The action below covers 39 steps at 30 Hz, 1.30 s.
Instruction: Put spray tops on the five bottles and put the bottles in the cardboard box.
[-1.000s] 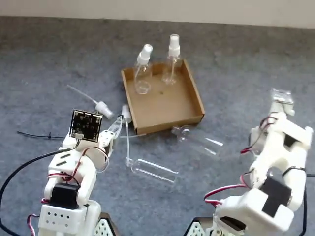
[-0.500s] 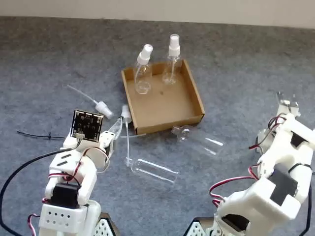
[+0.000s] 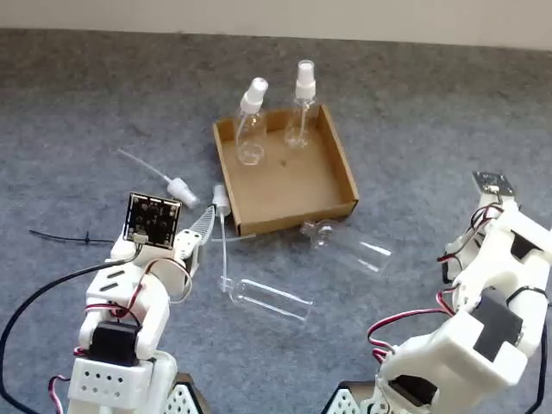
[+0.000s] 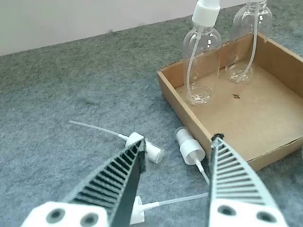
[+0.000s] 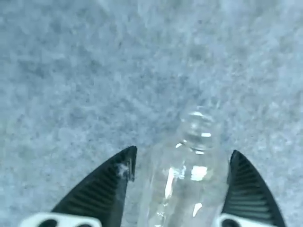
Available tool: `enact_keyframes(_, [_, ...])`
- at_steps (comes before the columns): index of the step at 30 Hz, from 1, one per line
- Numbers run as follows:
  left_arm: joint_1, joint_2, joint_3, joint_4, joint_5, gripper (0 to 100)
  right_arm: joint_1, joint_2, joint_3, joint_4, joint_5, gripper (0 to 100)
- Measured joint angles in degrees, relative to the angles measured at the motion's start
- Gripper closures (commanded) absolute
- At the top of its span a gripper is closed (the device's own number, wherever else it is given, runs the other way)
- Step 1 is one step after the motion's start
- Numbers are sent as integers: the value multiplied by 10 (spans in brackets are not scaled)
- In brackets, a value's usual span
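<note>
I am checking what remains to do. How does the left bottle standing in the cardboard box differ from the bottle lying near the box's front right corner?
The left bottle stands upright; the lying bottle rests on its side. The first carries a white spray top; the second has a bare neck. The first is inside the cardboard box, the second outside it on the carpet. Both are clear.

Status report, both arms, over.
Left pincer open, empty, by loose spray tops. Right pincer open around uncapped bottle. Two capped bottles in box; two bare bottles lie outside.
</note>
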Motion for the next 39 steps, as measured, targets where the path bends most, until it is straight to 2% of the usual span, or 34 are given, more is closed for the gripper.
enact_keyframes(5, [0, 0, 0, 0, 0, 794, 0, 0, 0, 0, -5, 880])
enact_keyframes(12, [0, 0, 0, 0, 0, 796, 0, 0, -23, 9, -5, 901])
enact_keyframes(17, [0, 0, 0, 0, 0, 796, 0, -1, -118, 85, -8, 930])
enact_keyframes(22, [0, 0, 0, 0, 0, 796, -25, -70, -175, 135, -73, 974])
enact_keyframes(26, [0, 0, 0, 0, 0, 796, -87, -180, -179, 138, -149, 995])
enact_keyframes(32, [0, 0, 0, 0, 0, 796, -233, -337, -179, 144, -249, 995])
enact_keyframes(39, [0, 0, 0, 0, 0, 796, -380, -371, -179, 144, -322, 995])
